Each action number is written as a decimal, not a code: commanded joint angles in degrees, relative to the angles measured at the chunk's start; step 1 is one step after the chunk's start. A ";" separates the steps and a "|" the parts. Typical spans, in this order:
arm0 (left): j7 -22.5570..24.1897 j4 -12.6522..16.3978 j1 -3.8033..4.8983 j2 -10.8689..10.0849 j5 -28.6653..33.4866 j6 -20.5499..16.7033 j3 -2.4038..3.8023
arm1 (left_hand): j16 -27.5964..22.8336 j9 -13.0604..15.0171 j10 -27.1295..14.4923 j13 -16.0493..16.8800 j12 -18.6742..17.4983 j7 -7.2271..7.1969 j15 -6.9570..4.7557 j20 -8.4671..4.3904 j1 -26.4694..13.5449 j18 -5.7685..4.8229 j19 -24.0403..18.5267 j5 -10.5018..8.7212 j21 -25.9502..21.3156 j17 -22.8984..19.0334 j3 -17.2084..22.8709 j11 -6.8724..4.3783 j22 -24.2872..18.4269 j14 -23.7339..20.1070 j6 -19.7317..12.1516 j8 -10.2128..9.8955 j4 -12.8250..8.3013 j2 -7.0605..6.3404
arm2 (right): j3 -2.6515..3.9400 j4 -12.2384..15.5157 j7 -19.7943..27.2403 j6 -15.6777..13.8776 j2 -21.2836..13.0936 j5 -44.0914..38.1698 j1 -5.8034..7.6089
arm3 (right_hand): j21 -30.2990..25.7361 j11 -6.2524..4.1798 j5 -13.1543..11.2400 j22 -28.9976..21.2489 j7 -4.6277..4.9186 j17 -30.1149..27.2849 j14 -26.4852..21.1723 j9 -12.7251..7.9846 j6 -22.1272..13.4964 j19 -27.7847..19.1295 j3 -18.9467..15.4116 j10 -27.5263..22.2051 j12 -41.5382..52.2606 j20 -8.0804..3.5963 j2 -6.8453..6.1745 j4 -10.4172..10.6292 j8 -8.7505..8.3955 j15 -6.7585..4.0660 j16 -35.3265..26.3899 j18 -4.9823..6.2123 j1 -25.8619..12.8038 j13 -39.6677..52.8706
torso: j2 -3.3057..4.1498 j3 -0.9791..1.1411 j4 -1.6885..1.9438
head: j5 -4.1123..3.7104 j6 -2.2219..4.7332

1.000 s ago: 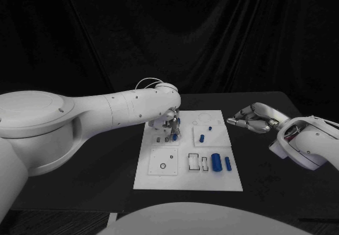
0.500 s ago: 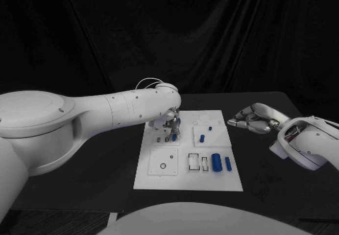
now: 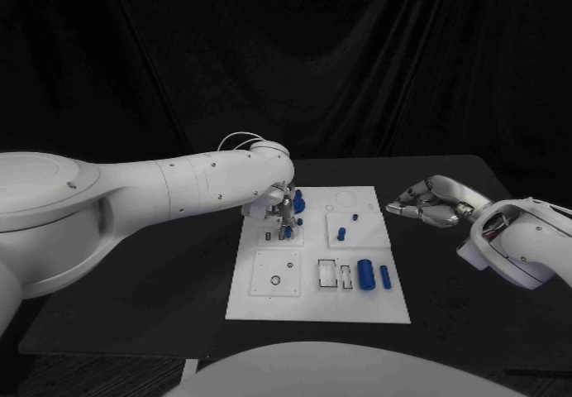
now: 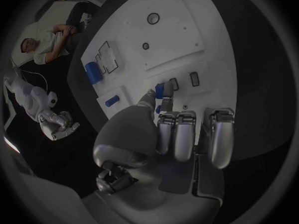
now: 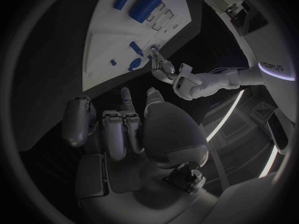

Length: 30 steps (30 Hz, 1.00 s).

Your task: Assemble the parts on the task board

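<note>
Left hand (image 3: 281,207) now raised, blue part (image 3: 297,198) pinched

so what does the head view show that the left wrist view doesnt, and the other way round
Head view alone: the whole task board with two blue cylinders lying near its front. Left wrist view alone: the left hand from behind, fingertips pinching a small blue part over the board. Both share the board and both hands.
</note>
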 commanded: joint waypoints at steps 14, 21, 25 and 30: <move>-0.72 6.08 1.00 -5.18 0.05 -7.74 0.06 | 0.15 -0.04 5.97 14.95 0.13 0.22 -0.47 -0.41 -1.20 -0.03 3.00 -0.36 -0.16 15.06 0.37 -0.13 10.76 6.06 0.04 -1.11 0.70 -0.35 | 0.03 -0.43 -0.85 0.58 -0.12 -0.05 -1.14 | -0.71 0.16 0.30 9.44 0.06 15.10 6.16 -0.07 -0.23 -0.53 -0.41 5.98 0.20 0.03 -0.04 -0.04 0.22 0.29 0.17 0.67 0.60 15.09 | -0.32 0.08 0.06 | 0.50 0.01; -0.67 6.85 0.70 -6.12 0.05 -8.91 0.04 | 0.15 -0.08 5.97 14.95 0.13 0.29 -0.45 -0.40 -1.41 -0.04 3.05 -0.42 -0.13 15.06 0.49 -0.09 10.83 6.06 -0.04 -1.30 0.94 -0.30 | 0.03 -0.13 -1.02 0.81 -0.22 -0.05 -1.26 | -1.00 0.17 0.35 9.34 0.08 15.10 6.16 -0.09 -0.30 -0.69 -0.46 5.98 0.20 0.03 -0.04 0.00 0.19 0.29 0.17 0.73 0.68 15.09 | -0.14 0.03 0.07 | 0.84 0.01; -0.82 7.13 0.39 -6.61 0.05 -10.08 0.03 | 0.15 -0.07 5.97 14.95 0.13 0.27 -0.44 -0.39 -1.54 -0.07 3.15 -0.15 -0.07 15.06 0.62 -0.09 10.94 6.06 0.06 -1.40 1.08 -0.36 | 0.03 -0.19 -1.01 0.85 -0.17 -0.05 -1.28 | -1.27 0.18 0.39 9.26 0.10 15.10 6.16 -0.11 -0.38 -0.83 -0.52 5.98 0.20 0.03 -0.05 0.06 0.16 0.30 0.17 0.79 0.76 15.09 | -0.16 0.03 0.07 | 0.94 0.01; -0.97 7.34 0.10 -7.11 0.05 -10.30 0.02 | 0.15 -0.06 5.97 14.95 0.13 0.26 -0.44 -0.40 -1.55 -0.08 3.16 -0.03 -0.07 15.06 0.66 -0.10 10.95 6.06 0.10 -1.42 1.11 -0.39 | 0.03 -0.18 -1.05 0.94 -0.13 -0.05 -1.30 | -1.37 0.19 0.40 9.23 0.10 15.10 6.16 -0.11 -0.40 -0.88 -0.54 5.98 0.20 0.03 -0.05 0.08 0.15 0.30 0.17 0.81 0.79 15.09 | -0.10 0.00 0.09 | 1.02 0.01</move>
